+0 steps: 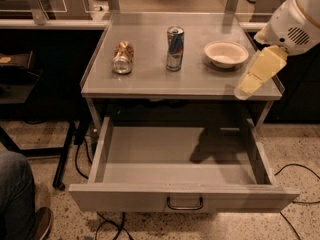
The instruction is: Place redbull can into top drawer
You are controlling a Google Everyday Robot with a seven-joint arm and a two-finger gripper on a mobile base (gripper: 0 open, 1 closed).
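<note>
The redbull can stands upright in the middle of the grey table top. It is blue and silver with a silver top. The top drawer below the table is pulled fully open, with nothing inside. Its dark handle is at the centre of the front panel. My gripper is pale yellow and hangs from the white arm at the right. It is over the table's front right corner, right of the can and apart from it. It holds nothing that I can see.
A shorter gold-brown can lies on its side left of the redbull can. A white bowl sits to its right, just behind my gripper. A person's leg and shoe are at the lower left. Cables run on the floor.
</note>
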